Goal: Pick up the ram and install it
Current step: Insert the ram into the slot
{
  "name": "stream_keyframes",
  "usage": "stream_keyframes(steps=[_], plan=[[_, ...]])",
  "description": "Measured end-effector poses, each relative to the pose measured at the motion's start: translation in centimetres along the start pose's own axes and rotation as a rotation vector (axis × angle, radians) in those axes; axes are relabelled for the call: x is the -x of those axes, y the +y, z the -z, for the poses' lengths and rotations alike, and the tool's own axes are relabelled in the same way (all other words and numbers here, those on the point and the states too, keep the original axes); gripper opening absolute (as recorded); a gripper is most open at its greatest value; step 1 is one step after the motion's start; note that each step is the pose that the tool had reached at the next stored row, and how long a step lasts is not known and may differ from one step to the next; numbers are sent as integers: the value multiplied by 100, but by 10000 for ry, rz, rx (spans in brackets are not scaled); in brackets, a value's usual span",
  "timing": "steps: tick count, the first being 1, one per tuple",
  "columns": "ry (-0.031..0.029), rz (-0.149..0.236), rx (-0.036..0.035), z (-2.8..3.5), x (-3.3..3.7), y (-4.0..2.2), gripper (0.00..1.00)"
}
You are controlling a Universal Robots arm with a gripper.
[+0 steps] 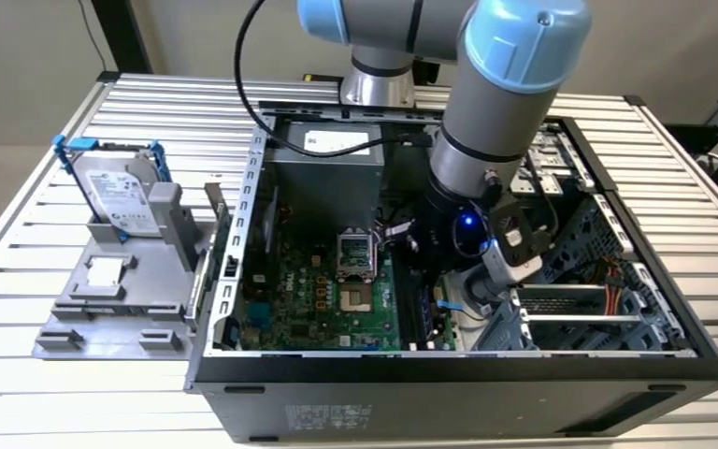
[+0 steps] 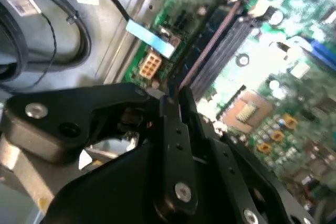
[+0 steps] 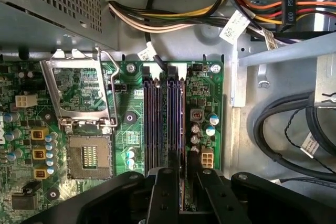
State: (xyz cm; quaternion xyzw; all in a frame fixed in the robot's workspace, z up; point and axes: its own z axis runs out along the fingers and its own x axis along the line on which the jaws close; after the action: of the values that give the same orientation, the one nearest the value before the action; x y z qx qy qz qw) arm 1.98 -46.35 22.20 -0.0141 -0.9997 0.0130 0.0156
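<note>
My gripper [image 1: 462,285] is down inside the open computer case [image 1: 459,374], over the memory slots [image 3: 157,124] of the green motherboard [image 1: 315,304]. In both wrist views the black fingers [image 3: 163,192] are around the ram [image 3: 182,129]. I see it edge-on as a thin dark strip that runs lengthwise along the slot nearest the case wall. In the second wrist view the ram [image 2: 205,45] stretches away from my gripper [image 2: 173,100] in line with the slots. I cannot tell whether it is seated.
The empty processor socket [image 3: 86,156] lies beside the slots. Bundled cables [image 3: 173,17] and black cables [image 3: 283,140] run close by. On the exterior view's left, a silver hard drive [image 1: 116,192] in a blue frame stands on a grey fixture [image 1: 109,299] outside the case.
</note>
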Motion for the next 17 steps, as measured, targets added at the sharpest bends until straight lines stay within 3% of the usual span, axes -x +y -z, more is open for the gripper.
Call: stream_keyframes(steps=[7, 11, 12, 17], plan=[[1, 2, -3, 309, -10, -7, 100], [21, 3, -20, 311, -9, -3, 100], [21, 3, -20, 311, -10, -3, 0], [21, 3, -21, 312, -10, -3, 0]])
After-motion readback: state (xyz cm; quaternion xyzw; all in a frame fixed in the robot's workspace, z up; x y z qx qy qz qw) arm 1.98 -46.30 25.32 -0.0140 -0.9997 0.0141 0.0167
